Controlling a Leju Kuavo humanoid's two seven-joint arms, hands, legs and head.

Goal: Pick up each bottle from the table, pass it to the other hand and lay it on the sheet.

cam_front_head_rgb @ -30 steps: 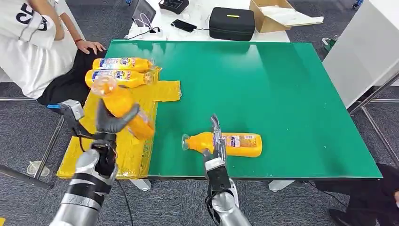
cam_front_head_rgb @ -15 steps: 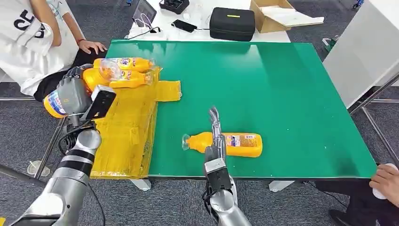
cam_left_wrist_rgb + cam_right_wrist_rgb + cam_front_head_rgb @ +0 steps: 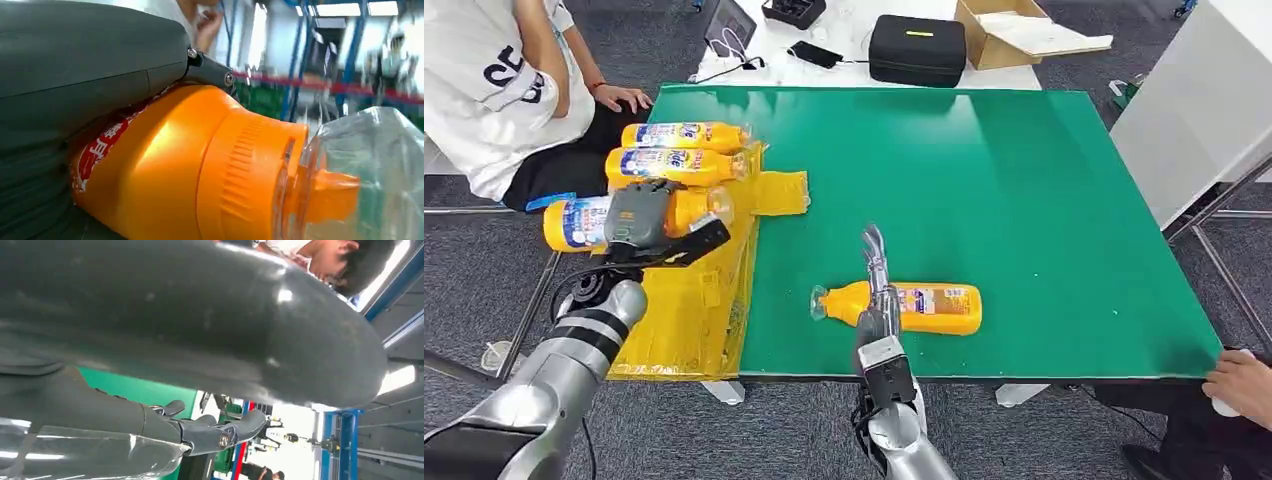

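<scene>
Head view, left hand: the left hand (image 3: 637, 215) is wrapped around a held bottle (image 3: 584, 222), gripping it at mid-body; the bottle lies level above the left part of the yellow sheet (image 3: 694, 300), base end past the table's left edge, clear cap toward the table's middle.
Head view, held bottle: orange body; blue and white label near the base; clear cap at the neck.
Head view, sheet: two laid bottles (image 3: 679, 150) lie side by side on the far end of the sheet, both orange with blue and white labels, caps pointing toward the table's middle.
Head view, table: a fourth bottle (image 3: 904, 305) lies on its side on the green table (image 3: 1024, 200) near the front edge, clear cap toward the sheet.
Head view, right hand: the right hand (image 3: 876, 290) stands edge-on with fingers extended upward, overlapping the fourth bottle; contact cannot be told.
Head view, surroundings: a seated person (image 3: 494, 90) at the far left; another person's hand (image 3: 1239, 385) at the lower right.
Left wrist view: held bottle (image 3: 190, 170) fills the frame; orange ribbed shoulder, orange spout under a clear cap; left hand (image 3: 75, 75) closed over the body.
Right wrist view: right hand (image 3: 200, 430) with dark fingers open in the air above the table.
</scene>
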